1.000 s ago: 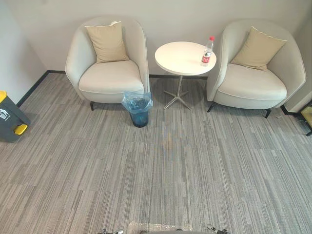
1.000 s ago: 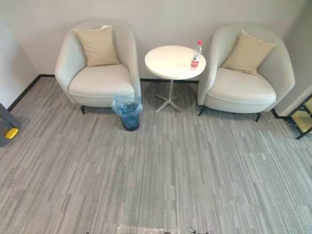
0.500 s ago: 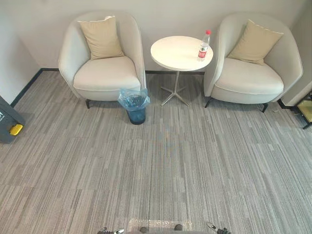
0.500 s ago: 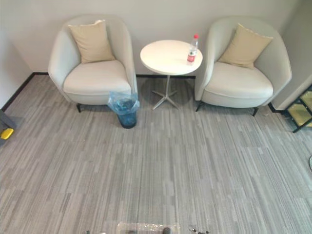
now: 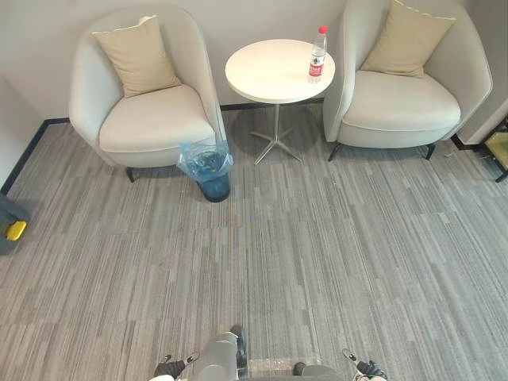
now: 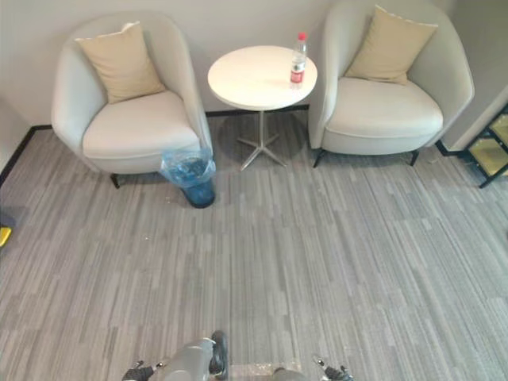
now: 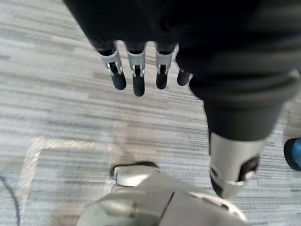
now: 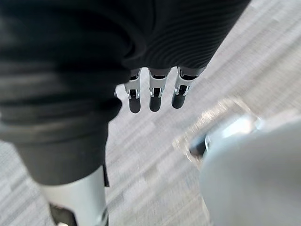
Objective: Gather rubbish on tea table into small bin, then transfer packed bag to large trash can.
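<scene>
A clear water bottle [image 5: 317, 54] with a red cap and label stands upright near the right rim of the round white tea table [image 5: 270, 75]. The small bin [image 5: 209, 169], lined with a blue bag, stands on the carpet left of the table's foot, by the left armchair. A corner of the large grey trash can [image 5: 8, 222] with a yellow pedal shows at the far left edge. My left hand [image 7: 136, 70] hangs over the carpet with straight fingers, holding nothing. My right hand [image 8: 153, 92] hangs the same way, open and far from the table.
Two cream armchairs with tan cushions flank the table: one to the left [image 5: 147, 119], one to the right [image 5: 397, 99]. A dark-framed shelf [image 6: 494, 135] stands at the right edge. Grey striped carpet stretches between me and the furniture.
The whole picture has shifted: the camera has moved, so chairs, table and bin sit further left and higher. Bottle, bin and trash can keep their places in the room.
</scene>
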Controlling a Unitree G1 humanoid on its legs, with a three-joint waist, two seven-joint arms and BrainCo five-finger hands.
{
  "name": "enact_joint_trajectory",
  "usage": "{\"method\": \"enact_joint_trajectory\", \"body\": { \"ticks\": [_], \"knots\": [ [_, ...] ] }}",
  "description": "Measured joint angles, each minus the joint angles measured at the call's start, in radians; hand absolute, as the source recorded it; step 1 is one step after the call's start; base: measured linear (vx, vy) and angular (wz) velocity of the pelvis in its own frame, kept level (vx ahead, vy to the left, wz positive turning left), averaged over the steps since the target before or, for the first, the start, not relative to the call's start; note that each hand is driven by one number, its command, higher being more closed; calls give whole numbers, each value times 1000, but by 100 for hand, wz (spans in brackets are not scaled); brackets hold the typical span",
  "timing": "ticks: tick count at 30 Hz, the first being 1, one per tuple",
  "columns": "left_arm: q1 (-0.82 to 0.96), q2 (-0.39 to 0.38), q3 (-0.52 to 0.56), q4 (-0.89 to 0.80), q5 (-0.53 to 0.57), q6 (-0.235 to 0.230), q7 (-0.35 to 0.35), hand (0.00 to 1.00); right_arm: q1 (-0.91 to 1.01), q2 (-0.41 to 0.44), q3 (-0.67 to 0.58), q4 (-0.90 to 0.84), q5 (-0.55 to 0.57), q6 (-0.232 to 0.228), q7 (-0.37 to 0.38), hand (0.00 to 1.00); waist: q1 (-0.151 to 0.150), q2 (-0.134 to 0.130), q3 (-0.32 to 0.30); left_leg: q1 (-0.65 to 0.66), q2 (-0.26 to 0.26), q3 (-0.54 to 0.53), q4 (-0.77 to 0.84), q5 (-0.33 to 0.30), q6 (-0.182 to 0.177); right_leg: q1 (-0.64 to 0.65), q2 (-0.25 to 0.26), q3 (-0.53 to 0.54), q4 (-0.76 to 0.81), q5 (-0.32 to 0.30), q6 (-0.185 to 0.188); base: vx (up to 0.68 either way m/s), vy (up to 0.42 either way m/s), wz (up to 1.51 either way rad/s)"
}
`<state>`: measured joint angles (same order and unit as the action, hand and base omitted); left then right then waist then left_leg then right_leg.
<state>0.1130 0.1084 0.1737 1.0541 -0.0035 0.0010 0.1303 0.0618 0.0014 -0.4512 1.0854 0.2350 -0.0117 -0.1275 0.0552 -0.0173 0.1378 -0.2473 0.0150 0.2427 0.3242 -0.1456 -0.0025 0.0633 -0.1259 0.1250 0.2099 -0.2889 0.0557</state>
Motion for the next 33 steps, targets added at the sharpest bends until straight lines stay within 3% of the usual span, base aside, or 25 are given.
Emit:
{"method": "enact_joint_trajectory", "body": {
  "ticks": [2, 3, 4, 5, 6, 8, 12, 13, 14, 15, 16, 18, 19, 20, 21, 22, 24, 26, 28, 30, 31, 32, 33],
  "knots": [
    [1, 0, 2, 0, 0, 1, 2, 0, 5, -1, 5, -7, -2, 2, 2, 0, 9, -7, -4, 81, -22, 36, -15, -28, 26, -24, -17, 17, 145, -5, 14, 410, 183, -40],
    [1, -1, 1, -2, 0, 3, 2, 0, 7, -3, 10, -11, -2, 2, 5, 0, 4, -9, -12, 118, -30, 46, -37, -40, 32, -68, -20, 14, 259, 6, 41, 390, 165, -33],
    [-3, 1, 0, -3, 1, 4, 1, 0, 7, -4, 29, -20, -3, 0, 9, 0, 1, -9, -16, 161, -35, 52, -63, -49, 36, -140, -22, 7, 435, 40, 108, 442, 174, -22],
    [-9, 4, 0, -3, 1, 5, 1, 0, 9, -1, 38, -39, -2, -3, 11, 0, -5, -10, -15, 200, -38, 51, -83, -59, 37, -209, -29, -16, 603, 56, 138, 349, 116, -15],
    [-15, 3, 0, -2, 0, 6, 1, 0, 11, 0, 41, -52, -2, -5, 11, 0, -7, -10, -14, 234, -38, 51, -98, -67, 34, -254, -34, -47, 692, 56, 132, 329, 73, -9],
    [-35, -1, 1, -2, -2, 6, 1, 0, 13, 0, 46, -82, -3, -7, 11, 0, -9, -1, -6, 333, -34, 47, -158, -68, 32, -342, -58, -152, 798, 29, 75, 324, 5, -6],
    [-56, -24, 2, -3, -21, 3, 1, 0, 0, 1, 55, -89, -9, -9, 16, 0, -23, 4, -1, 434, 5, 40, -189, -68, 32, -407, -63, -286, 593, 12, 15, 332, -133, 19],
    [-62, -45, 2, -2, -21, 3, 1, 0, -5, 0, 58, -89, -12, -9, 18, 0, -29, 4, -1, 451, 10, 27, -205, -69, 31, -423, -57, -290, 482, 41, 4, 307, -217, 39],
    [-58, -59, 4, -3, -20, 3, 0, 0, -7, 2, 63, -86, -28, -9, 19, 0, -39, -7, -6, 468, 3, 3, -220, -77, 15, -423, -42, -270, 336, 140, -7, 285, -196, 40],
    [-60, -46, 0, -2, -20, 1, -4, 0, -6, 7, 66, -78, -38, -10, 21, 0, -44, -37, -11, 476, -16, -25, -220, -88, -8, -418, -39, -246, 251, 228, -24, 381, -257, 8],
    [-70, -62, 7, 14, -28, -3, -1, 0, -28, -6, 60, -62, -39, -13, 25, 0, -37, 5, 2, 495, 20, -61, -217, -100, -28, -411, -8, -252, 288, 199, -36, 360, -263, -24],
    [-66, -103, 25, 19, -28, -6, -1, 0, -31, -24, 59, -55, -38, -15, 29, 0, -40, 44, -15, 489, 55, -71, -181, -97, -33, -407, 26, -255, 276, 155, -43, 375, -270, -33],
    [-66, -112, 38, 19, -26, -6, -1, 0, -34, -24, 55, -54, -39, -16, 28, 0, -42, 57, -13, 463, 77, -78, -111, -96, -35, -384, 45, -260, 265, 140, -54, 395, -297, 1],
    [-66, -112, 52, 13, -26, -6, -3, 0, -33, -23, 47, -48, -38, -16, 27, 0, -48, 55, -7, 394, 106, -112, 72, -94, -50, -337, 60, -274, 235, 116, -45, 312, -259, 21],
    [-67, -113, 68, 1, -27, -6, -3, 0, -28, -23, 47, -49, -38, -15, 26, 0, -50, 54, -3, 317, 133, -140, 252, -62, -94, -293, 70, -283, 208, 106, -44, 320, -250, 29],
    [-64, -114, 80, -12, -27, -6, -3, 0, -19, -25, 52, -48, -38, -13, 21, 0, -40, 55, 2, 243, 158, -161, 423, -50, -114, -245, 82, -292, 182, 95, -58, 248, -173, 18],
    [-61, -119, 83, -46, -29, -10, -2, 0, -15, -31, 78, -45, -38, -11, 11, 0, -15, 54, 5, 112, 190, -157, 626, -58, -121, -154, 99, -304, 135, 80, -76, 264, -140, 0],
    [-63, -119, 79, -68, -30, -16, -2, 0, -16, -31, 80, -39, -37, -7, 6, 0, 1, 50, 8, 29, 187, -100, 576, -83, -103, -83, 101, -304, 75, 73, -63, 262, -59, -11],
    [-64, -119, 73, -76, -39, -19, -1, 0, -19, -30, 80, -39, -37, -5, 4, 0, 5, 48, 9, -7, 149, -56, 372, -89, -89, -42, 97, -291, 31, 72, -43, 279, 56, -15],
    [-63, -119, 69, -74, -39, -18, 0, 0, -24, -28, 79, -38, -37, -4, 3, 0, 8, 48, 9, -7, 90, -60, 108, -50, -78, -19, 90, -269, 5, 63, -43, 339, 140, -34],
    [-65, -117, 63, -69, -40, -20, 1, 0, -27, -29, 69, -26, -38, -5, 3, 0, 15, 46, 9, 21, 64, -72, -36, 62, -66, -1, 94, -236, -10, 54, -31, 398, 192, -64],
    [-73, -103, 60, -60, -36, -23, 0, 0, -32, -22, 56, -1, -38, -3, 1, 0, 30, 23, 2, 56, 37, -53, -72, 85, -36, 16, 76, -195, -27, 48, -22, 421, 192, -61],
    [-74, -89, 49, -55, -35, -23, 0, 0, -39, -8, 46, 3, -38, -2, 1, 0, 28, 9, -6, 62, 24, -44, -75, 68, -22, 30, 63, -184, -39, 50, -18, 550, 198, -55]
  ]
}}
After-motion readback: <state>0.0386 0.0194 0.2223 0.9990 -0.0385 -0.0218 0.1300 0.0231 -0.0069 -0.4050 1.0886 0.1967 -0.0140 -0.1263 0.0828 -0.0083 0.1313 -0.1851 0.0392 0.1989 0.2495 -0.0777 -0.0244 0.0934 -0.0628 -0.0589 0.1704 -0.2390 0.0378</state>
